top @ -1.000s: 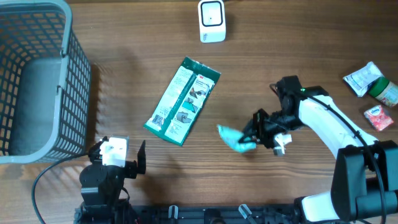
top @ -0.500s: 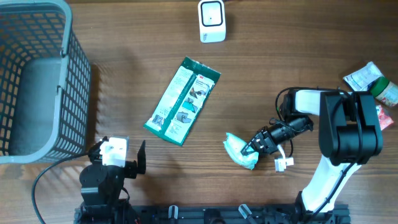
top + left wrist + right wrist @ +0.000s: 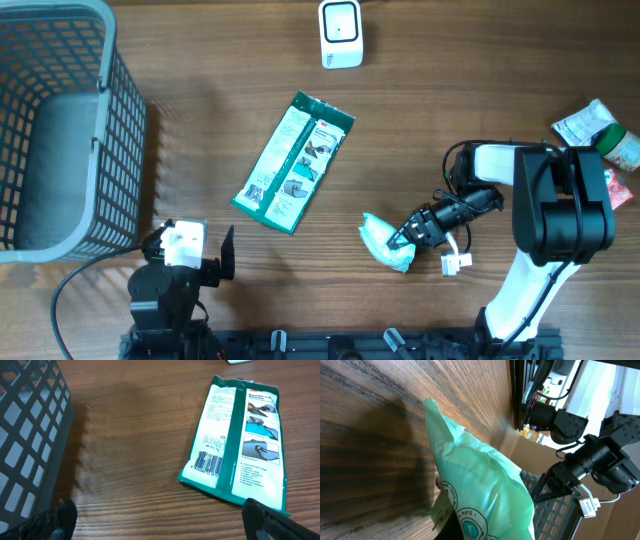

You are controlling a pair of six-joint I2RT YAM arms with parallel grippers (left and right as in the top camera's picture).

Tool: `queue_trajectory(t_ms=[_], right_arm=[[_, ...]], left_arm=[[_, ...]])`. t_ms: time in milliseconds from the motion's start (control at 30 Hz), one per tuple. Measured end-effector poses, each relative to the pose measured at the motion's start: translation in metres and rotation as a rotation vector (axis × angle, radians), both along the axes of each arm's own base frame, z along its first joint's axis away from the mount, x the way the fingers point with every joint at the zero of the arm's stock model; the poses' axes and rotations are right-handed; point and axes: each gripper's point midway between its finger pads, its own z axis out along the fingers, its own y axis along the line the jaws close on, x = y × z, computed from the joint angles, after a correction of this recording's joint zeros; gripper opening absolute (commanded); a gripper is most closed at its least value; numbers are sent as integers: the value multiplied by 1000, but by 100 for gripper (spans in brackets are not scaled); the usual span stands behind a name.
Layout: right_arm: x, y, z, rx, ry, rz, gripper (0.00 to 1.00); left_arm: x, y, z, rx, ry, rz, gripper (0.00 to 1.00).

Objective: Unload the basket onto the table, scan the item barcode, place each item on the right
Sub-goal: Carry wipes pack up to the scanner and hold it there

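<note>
Right gripper (image 3: 407,240) clamped on pale-green pouch (image 3: 378,241) low at the table's (image 3: 200,120) near right, left gripper (image 3: 190,250) gaping idle; recommend lifting clear, presenting barcode face squarely to white scanner (image 3: 340,33).

Basket (image 3: 126,150): grey mesh, upright, far left of table.
Table (image 3: 200,70): brown wood grain.
Packets (image 3: 582,128): small cluster at right edge; white, green, red-and-white, close together.

R fingers (image 3: 410,233) clamp mint-green plastic pouch (image 3: 378,243) on brown wooden desk (image 3: 200,60).
L fingers (image 3: 228,252) spread wide, nr grey mesh basket (image 3: 130,150); green-white flat packet (image 3: 293,163) mid-desk, white boxy scanner (image 3: 341,33) at far edge, small packets (image 3: 598,130) far R.
</note>
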Motion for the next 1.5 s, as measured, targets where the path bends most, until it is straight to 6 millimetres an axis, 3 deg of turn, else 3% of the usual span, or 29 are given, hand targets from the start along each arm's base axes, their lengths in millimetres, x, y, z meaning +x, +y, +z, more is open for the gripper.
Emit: queue_trajectory(t_ms=[167, 333, 633, 1067, 1200, 1333, 1500], right_arm=[[3, 1, -1, 19, -41, 4, 4], [18, 6, -3, 129, -287, 47, 5], [-5, 6, 21, 64, 85, -42, 5], [-10, 6, 25, 34, 175, -55, 4], [-12, 4, 24, 84, 48, 11, 4], [-23, 4, 39, 187, -53, 91, 4], [-32, 3, 55, 428, -414, 248, 4]], left_arm=[[0, 0, 0, 0, 0, 0, 100], [0, 0, 0, 0, 0, 0, 100], [0, 0, 0, 0, 0, 0, 100], [0, 0, 0, 0, 0, 0, 100], [0, 0, 0, 0, 0, 0, 100], [0, 0, 0, 0, 0, 0, 100], [0, 0, 0, 0, 0, 0, 100]])
